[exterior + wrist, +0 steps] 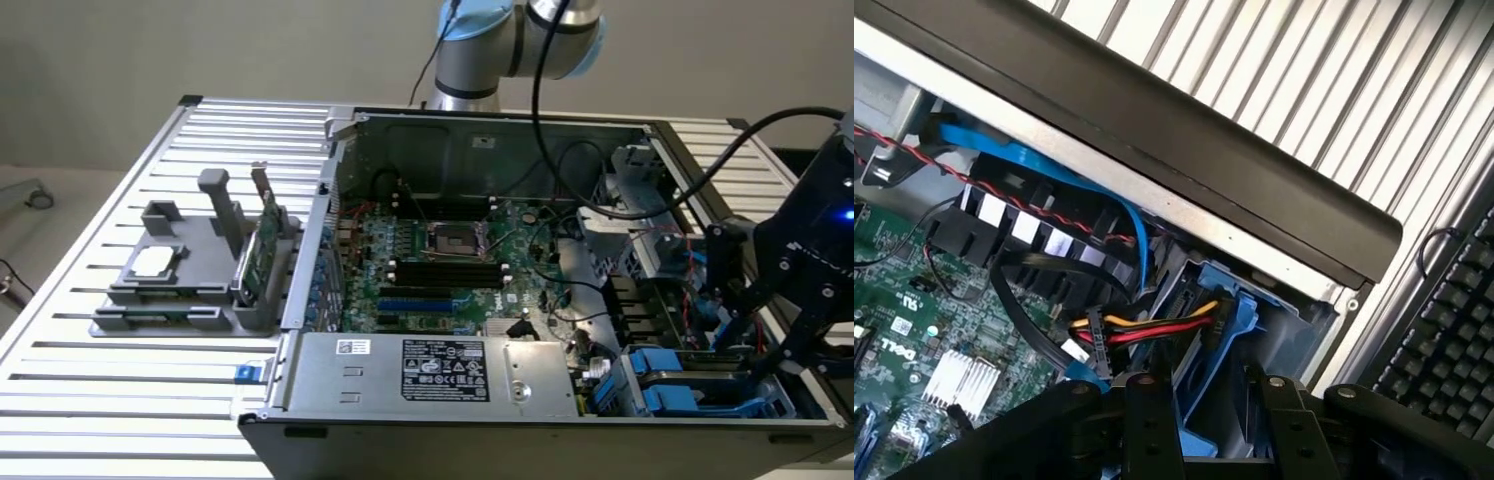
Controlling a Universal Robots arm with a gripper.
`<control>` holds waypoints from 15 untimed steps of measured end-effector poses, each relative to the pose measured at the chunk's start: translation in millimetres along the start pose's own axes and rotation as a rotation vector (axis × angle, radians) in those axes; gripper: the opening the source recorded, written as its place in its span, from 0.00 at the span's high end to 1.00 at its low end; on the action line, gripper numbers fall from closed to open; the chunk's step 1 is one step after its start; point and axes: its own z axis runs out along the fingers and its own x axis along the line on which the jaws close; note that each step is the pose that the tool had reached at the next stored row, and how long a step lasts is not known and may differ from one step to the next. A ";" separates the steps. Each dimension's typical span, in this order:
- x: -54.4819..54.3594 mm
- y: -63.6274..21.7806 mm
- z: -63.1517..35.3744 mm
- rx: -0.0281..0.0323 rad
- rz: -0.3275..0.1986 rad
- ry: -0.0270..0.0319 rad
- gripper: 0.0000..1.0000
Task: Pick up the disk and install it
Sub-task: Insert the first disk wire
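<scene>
Bright, even overhead light. In the exterior view the surface [94, 395] glares pale at 8 o'clock; the case [534, 448] interior sits in soft shadow.

Slatted metal table [94, 410], open computer case [400, 455] on it, grey parts holder [174, 235] alongside

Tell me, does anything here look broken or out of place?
Nothing looks spilled or broken. The computer case lies open, and a green circuit card stands on edge in a grey holder beside it.
</scene>
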 end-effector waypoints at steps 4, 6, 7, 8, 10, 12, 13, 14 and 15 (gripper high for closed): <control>-0.5 0.2 0.3 0.0016 0.027 0.0029 0.63; -0.9 0.7 0.6 0.0016 0.034 0.0049 0.63; -1.3 1.0 0.6 0.0013 0.037 0.0061 0.63; -1.7 1.3 0.7 0.0009 0.039 0.0074 0.63; -2.8 2.2 0.8 0.0004 0.042 0.0093 0.63; -4.4 3.3 0.9 -0.0002 0.043 0.0110 0.63; -5.4 3.8 1.1 -0.0004 0.043 0.0122 0.63; -6.3 4.1 1.1 -0.0008 0.043 0.0136 0.63; -7.2 4.3 1.2 -0.0013 0.044 0.0158 0.63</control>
